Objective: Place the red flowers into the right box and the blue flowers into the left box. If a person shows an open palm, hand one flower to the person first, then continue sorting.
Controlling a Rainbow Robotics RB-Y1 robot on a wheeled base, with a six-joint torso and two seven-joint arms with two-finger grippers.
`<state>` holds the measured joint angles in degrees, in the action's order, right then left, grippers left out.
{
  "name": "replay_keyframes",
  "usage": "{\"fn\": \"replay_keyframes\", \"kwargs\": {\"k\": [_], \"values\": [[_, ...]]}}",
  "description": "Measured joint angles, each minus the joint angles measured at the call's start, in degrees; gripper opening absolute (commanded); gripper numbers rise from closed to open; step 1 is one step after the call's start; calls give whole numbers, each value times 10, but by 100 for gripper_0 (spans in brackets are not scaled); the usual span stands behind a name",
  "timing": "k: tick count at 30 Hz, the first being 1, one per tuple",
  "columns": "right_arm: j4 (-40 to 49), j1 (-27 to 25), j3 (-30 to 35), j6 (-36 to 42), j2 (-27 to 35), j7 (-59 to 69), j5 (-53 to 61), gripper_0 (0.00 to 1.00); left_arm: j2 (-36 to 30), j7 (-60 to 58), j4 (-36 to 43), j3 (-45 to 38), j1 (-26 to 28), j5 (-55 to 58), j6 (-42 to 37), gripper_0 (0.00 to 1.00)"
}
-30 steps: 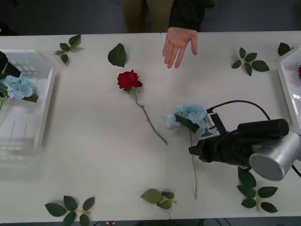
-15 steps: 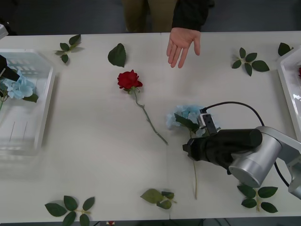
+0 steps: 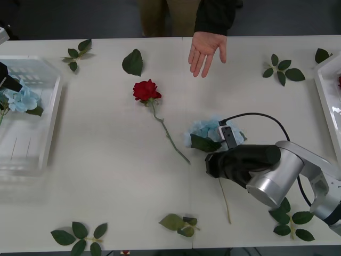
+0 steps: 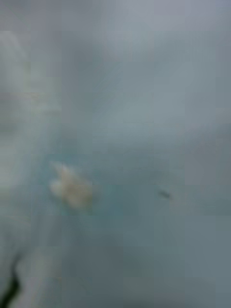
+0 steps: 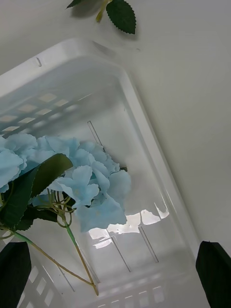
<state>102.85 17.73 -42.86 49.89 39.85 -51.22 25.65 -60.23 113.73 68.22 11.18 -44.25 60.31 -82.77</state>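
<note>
Looking down from the front, your right gripper (image 3: 212, 163) sits low over the table (image 3: 106, 160) a little right of centre, just at the stem below a blue flower (image 3: 210, 129); you cannot tell whether its fingers are spread or pinched, since the black wrist covers them. A red flower (image 3: 146, 90) lies left of it toward the far edge, stem running toward the near edge. A person's hand (image 3: 206, 50) is held palm-open over the far edge, above that blue flower. The left box (image 3: 50, 114) sits at the left edge with a second blue flower (image 3: 20, 99) in it, and the left gripper (image 3: 6, 80) is just above that flower at the box's far left side. A strip of the right box (image 3: 326, 101) shows at the right edge. The widest bare room lies between the left box and the red flower; loose leaves (image 3: 79, 52) dot the far and near edges.

The right wrist view is a pale blue blur, nothing sure.

In the left wrist view your fingers (image 5: 214, 269) stand spread, holding nothing, over the box (image 5: 144, 130) and its blue flower (image 5: 84, 185)
</note>
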Motion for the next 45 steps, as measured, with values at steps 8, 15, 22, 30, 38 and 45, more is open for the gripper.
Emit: {"fn": "replay_keyframes", "kwargs": {"k": [8,15,22,30,38,45], "values": [[-3,3,0,-4,-4,0,-9,0,0,0,0,0,0,0,0,100],[71,5,19,-7,16,0,-18,0,0,0,0,0,0,0,0,100],[159,22,88,9,24,0,-19,0,0,0,0,0,0,-1,0,100],[177,90,172,14,-14,0,-46,0,0,0,0,0,0,-3,0,100],[119,191,220,14,-83,0,-112,0,0,0,0,0,0,-4,0,100],[42,269,257,14,-129,0,-133,0,0,0,0,0,0,-6,0,100]]}}
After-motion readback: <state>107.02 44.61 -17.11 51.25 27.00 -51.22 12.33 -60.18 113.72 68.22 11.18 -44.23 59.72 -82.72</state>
